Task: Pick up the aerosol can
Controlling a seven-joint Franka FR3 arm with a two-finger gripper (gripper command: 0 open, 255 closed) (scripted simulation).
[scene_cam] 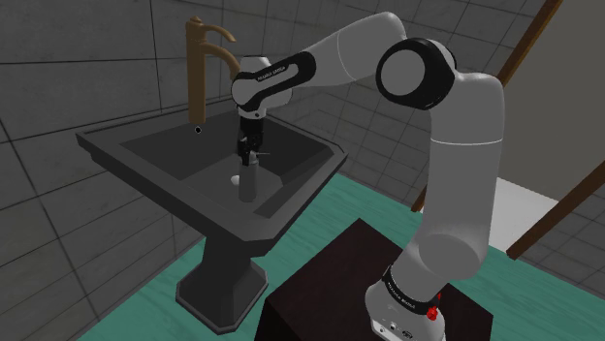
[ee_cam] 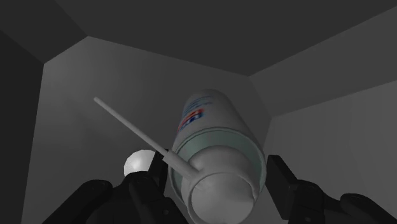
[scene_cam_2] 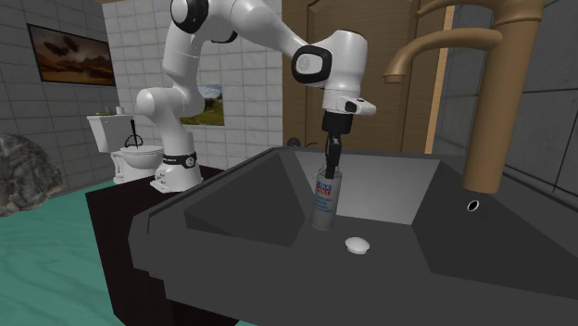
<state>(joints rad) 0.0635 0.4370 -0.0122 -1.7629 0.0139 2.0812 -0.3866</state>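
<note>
Grasping: the gripper (scene_cam_2: 330,169), spread wide, straddles the aerosol can (scene_cam_2: 322,206) at the drain plug's (scene_cam_2: 357,244) ten o'clock; next, probably close and lift.

Pale grey aerosol can (scene_cam_2: 322,206) with blue-and-red label, all-black gripper (scene_cam_2: 331,168), white arm (scene_cam: 465,145) with dark joints, dark grey sink (scene_cam: 107,147), bronze-brown faucet (scene_cam: 199,77), white drain plug (scene_cam_2: 357,244), teal floor (scene_cam: 126,300), grey tiled walls (scene_cam: 58,58)

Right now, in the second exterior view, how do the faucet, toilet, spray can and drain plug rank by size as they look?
1. Bronze faucet, enlarged by its nearness to the camera.
2. White toilet, though it stands far off.
3. Aerosol can.
4. White drain plug.
</note>
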